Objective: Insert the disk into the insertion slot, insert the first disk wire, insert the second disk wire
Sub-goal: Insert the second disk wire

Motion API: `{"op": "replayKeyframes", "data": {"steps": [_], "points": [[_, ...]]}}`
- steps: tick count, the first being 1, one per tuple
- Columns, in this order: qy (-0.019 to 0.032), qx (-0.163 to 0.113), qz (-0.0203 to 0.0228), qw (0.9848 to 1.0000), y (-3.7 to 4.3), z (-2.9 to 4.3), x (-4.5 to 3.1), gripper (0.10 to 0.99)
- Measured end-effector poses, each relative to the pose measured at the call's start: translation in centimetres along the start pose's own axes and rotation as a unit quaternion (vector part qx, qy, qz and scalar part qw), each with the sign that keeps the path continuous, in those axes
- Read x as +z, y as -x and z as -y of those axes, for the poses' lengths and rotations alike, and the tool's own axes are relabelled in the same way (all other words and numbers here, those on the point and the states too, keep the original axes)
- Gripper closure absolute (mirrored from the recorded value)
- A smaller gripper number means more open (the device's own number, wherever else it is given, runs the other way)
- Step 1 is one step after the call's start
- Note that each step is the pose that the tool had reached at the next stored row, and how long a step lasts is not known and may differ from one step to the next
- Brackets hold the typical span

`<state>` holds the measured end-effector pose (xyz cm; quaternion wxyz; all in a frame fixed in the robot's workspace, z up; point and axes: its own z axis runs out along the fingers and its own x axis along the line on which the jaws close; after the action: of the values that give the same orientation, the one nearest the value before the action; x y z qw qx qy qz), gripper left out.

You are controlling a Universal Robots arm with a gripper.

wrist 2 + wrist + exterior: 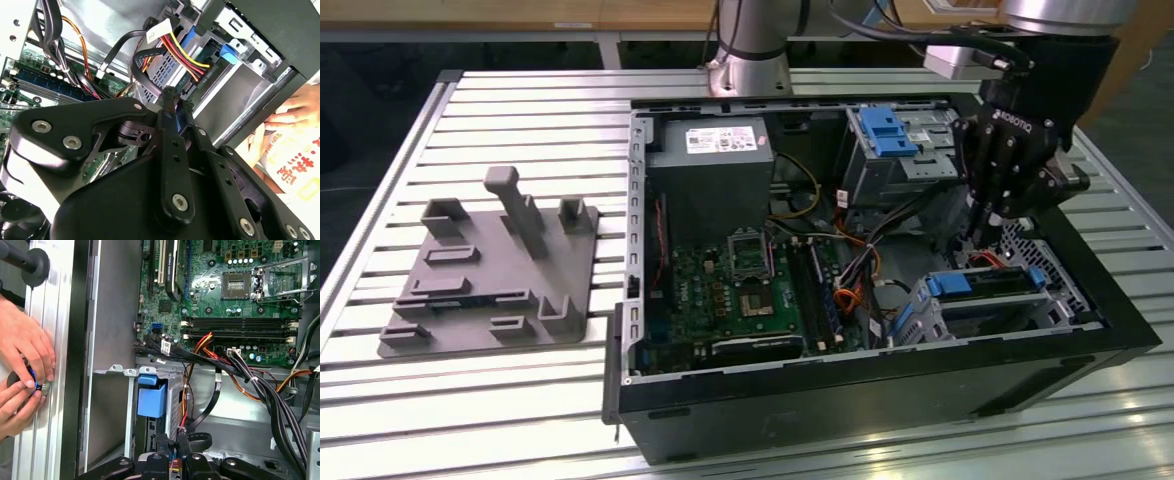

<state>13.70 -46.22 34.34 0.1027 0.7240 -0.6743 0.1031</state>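
The open computer case [854, 385] lies on its side, holding the motherboard [734, 290] and the insertion slot [987, 305] at the exterior view's right. The disk [983, 283] already sits in that slot, standing on its edge. My gripper [983, 240] hangs just above it, fingers nearly closed; whether they pinch a wire, I cannot tell.

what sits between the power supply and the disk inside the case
In the exterior view, between the power supply and the disk lie the green motherboard and a tangle of black and coloured cables.
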Motion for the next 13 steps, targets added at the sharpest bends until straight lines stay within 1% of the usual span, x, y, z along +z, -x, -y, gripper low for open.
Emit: {"op": "replayKeyframes", "data": {"steps": [3,5,8,13], "points": [[0.0,0.002,-0.0002,1.0,-0.01,0.0,0.0,0.871],[0.0004,0.003,-0.0016,1.0,-0.03,-0.01,-0.06,0.871],[0.0003,0.004,-0.0027,1.0,-0.12,-0.01,-0.36,0.871],[-0.0017,0.005,-0.0032,1.0,-0.33,-0.03,-1.06,0.871]]}}
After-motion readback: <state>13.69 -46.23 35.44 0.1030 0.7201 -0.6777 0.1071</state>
